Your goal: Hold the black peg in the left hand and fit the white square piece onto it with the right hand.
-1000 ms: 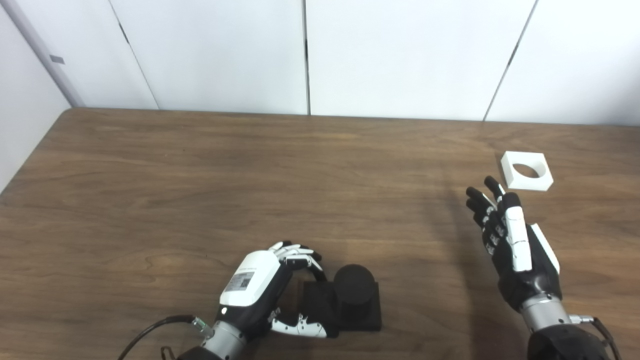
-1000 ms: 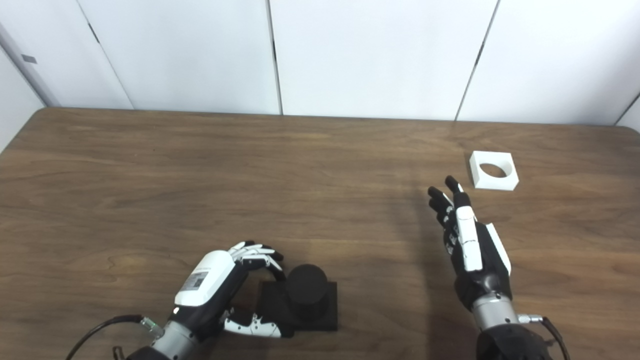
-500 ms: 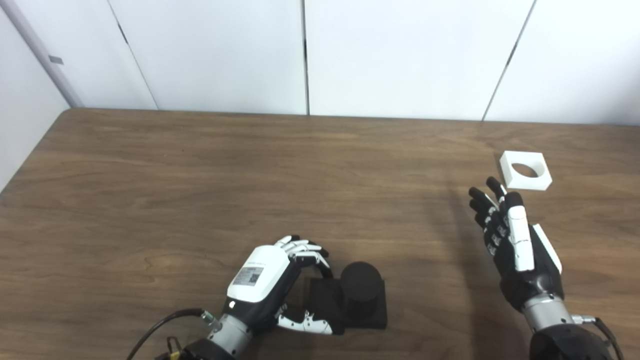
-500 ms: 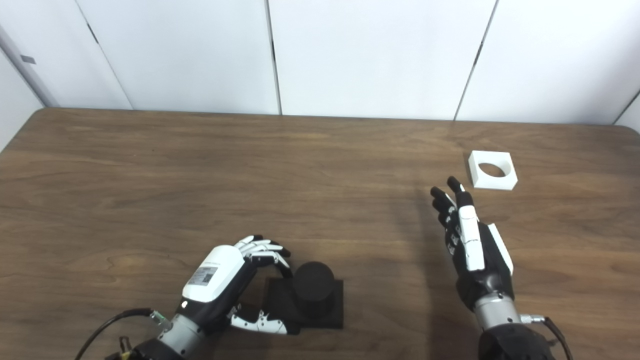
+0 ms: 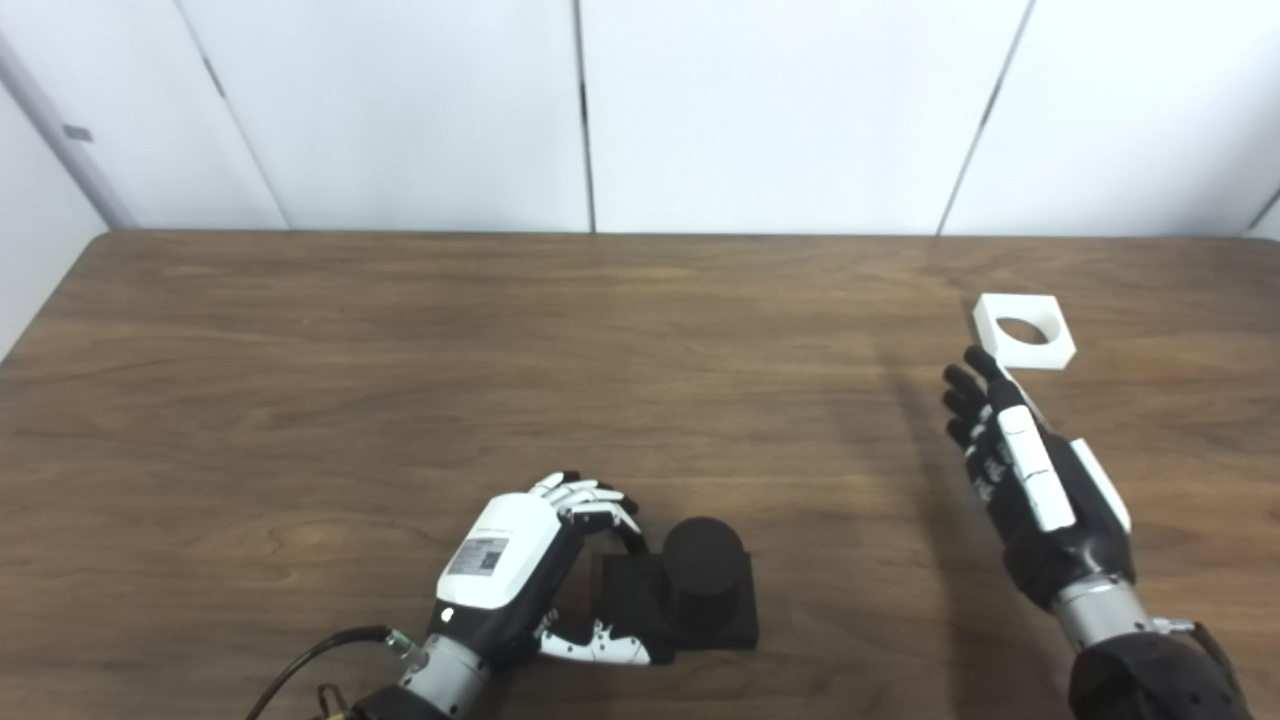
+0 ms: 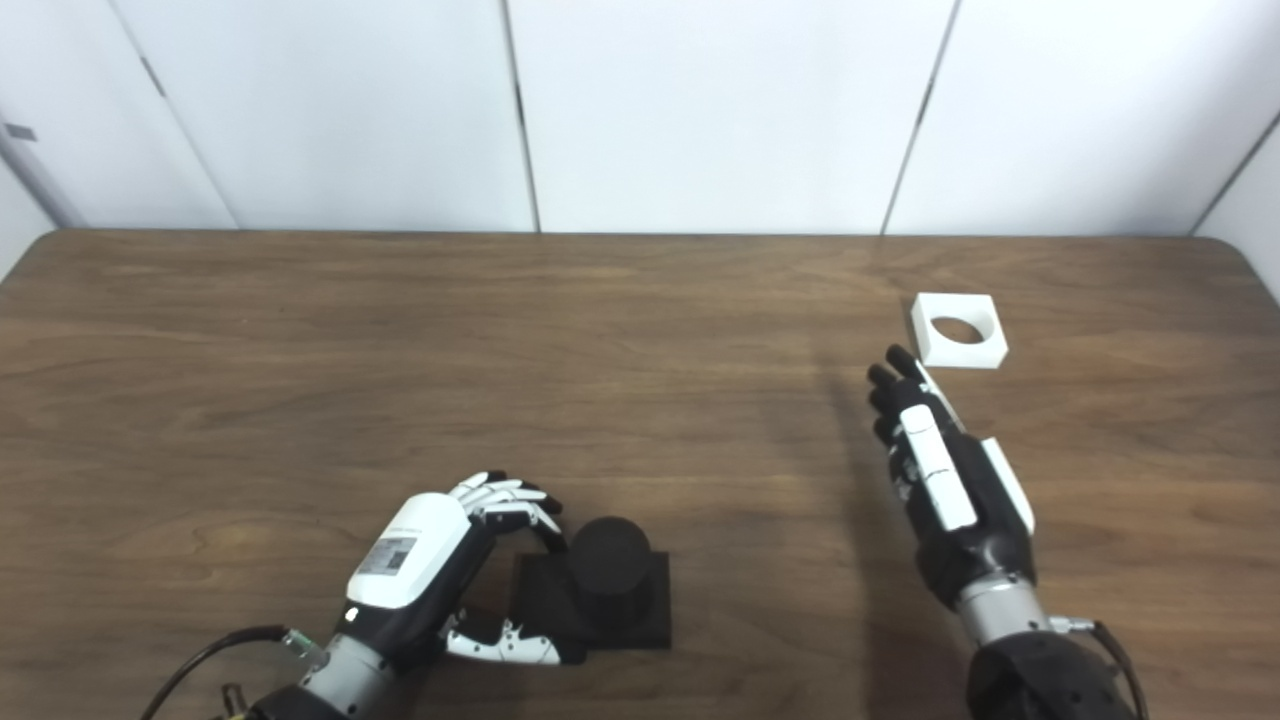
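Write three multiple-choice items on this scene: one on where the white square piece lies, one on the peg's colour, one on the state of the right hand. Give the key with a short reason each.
1. Where is the white square piece?
A. On the table, just beyond the right hand's fingertips
B. Seated on the peg
C. Held in the left hand

2. What colour is the peg with its square base?
A. White
B. Black
C. Red

3. What is the state of the right hand?
A. Closed on the white piece
B. Closed on the peg
C. Open, holding nothing

Key: 1 A, the piece lies flat on the table at the far right, past the outstretched fingers. 2 B, peg and base are both black, beside the left hand. 3 C, its fingers are extended and nothing is in it.
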{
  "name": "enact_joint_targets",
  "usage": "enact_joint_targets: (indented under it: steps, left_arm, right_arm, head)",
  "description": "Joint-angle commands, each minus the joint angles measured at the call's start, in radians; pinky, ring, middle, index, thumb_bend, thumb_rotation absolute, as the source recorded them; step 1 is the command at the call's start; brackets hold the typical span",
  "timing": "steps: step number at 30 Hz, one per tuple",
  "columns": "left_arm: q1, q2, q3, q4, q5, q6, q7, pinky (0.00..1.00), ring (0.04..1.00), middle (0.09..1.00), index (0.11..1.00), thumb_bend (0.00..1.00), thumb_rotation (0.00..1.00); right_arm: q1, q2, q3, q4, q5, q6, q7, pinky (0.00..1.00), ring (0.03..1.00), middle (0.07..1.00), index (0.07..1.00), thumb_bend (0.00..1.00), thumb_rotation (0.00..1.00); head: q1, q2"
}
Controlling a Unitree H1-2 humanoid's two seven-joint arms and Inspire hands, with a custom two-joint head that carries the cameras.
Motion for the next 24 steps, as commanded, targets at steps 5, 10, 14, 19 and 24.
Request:
enact_joint_targets:
  steps: [5, 10, 14, 19, 24]
  left_arm:
    - [0.002, 0.029, -0.001, 0.078, 0.022, -0.008, -0.005, 0.91, 0.833, 0.767, 0.488, 0.52, 0.06]
    - [-0.004, 0.024, -0.007, 0.1, 0.022, -0.017, 0.004, 0.9, 0.83, 0.767, 0.488, 0.52, 0.05]
    - [-0.007, 0.018, -0.014, 0.108, 0.028, -0.014, 0.013, 0.89, 0.829, 0.767, 0.488, 0.52, 0.05]
    - [-0.007, 0.014, -0.018, 0.111, 0.026, -0.013, 0.024, 0.89, 0.827, 0.764, 0.488, 0.52, 0.05]
    - [-0.008, 0.01, -0.02, 0.123, 0.016, -0.014, 0.027, 0.89, 0.825, 0.763, 0.488, 0.52, 0.05]
  right_arm:
    - [-0.086, -0.283, 0.041, -0.016, -0.258, -0.006, 0.035, 0.89, 0.899, 0.902, 0.931, 0.71, 0.27]
    - [-0.173, -0.442, 0.083, 0.072, -0.472, -0.022, 0.038, 0.86, 0.876, 0.886, 0.871, 0.8, 0.14]
    - [-0.245, -0.508, 0.112, 0.165, -0.583, -0.046, 0.045, 0.84, 0.87, 0.859, 0.821, 0.88, 0.08]
    - [-0.348, -0.564, 0.148, 0.307, -0.662, -0.095, 0.072, 0.82, 0.89, 0.887, 0.841, 0.9, 0.08]
    - [-0.461, -0.599, 0.214, 0.429, -0.76, -0.105, 0.099, 0.84, 0.924, 0.921, 0.865, 0.89, 0.11]
  head:
    - [-0.032, -0.016]
    - [-0.02, -0.026]
    - [-0.009, -0.033]
    - [-0.005, -0.037]
    - [-0.004, -0.044]
